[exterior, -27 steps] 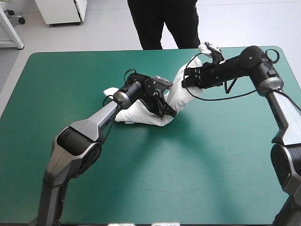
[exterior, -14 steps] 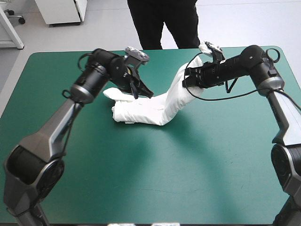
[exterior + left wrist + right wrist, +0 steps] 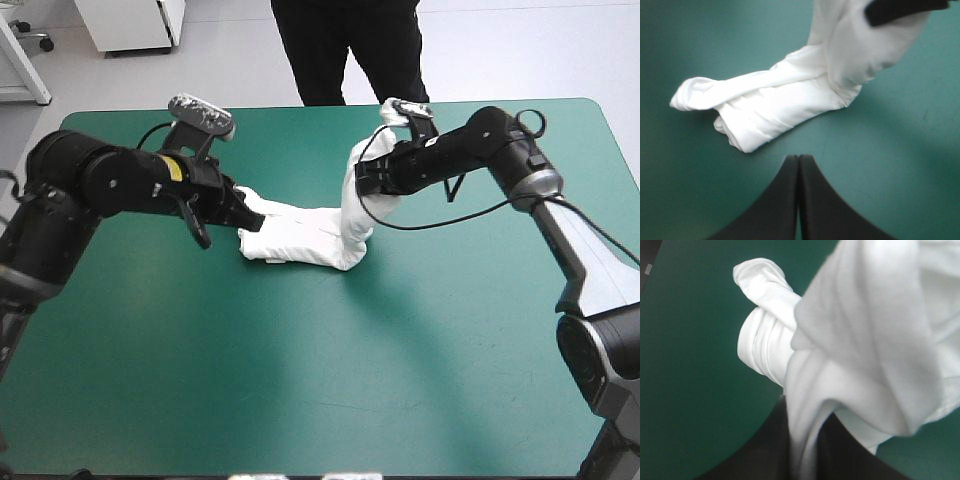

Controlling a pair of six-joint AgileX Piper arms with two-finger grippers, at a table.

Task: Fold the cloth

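The right claw (image 3: 362,182) gripped the T-shirt (image 3: 300,235) by its raised right end; the left claw (image 3: 248,212), clenched empty, was raised high above the table.

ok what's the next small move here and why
Probably sweep the right claw leftward and lay its lifted end over the rest of the T-shirt. That end hangs raised in its grip, the rest lies bundled on the table, and the left claw is shut and empty.
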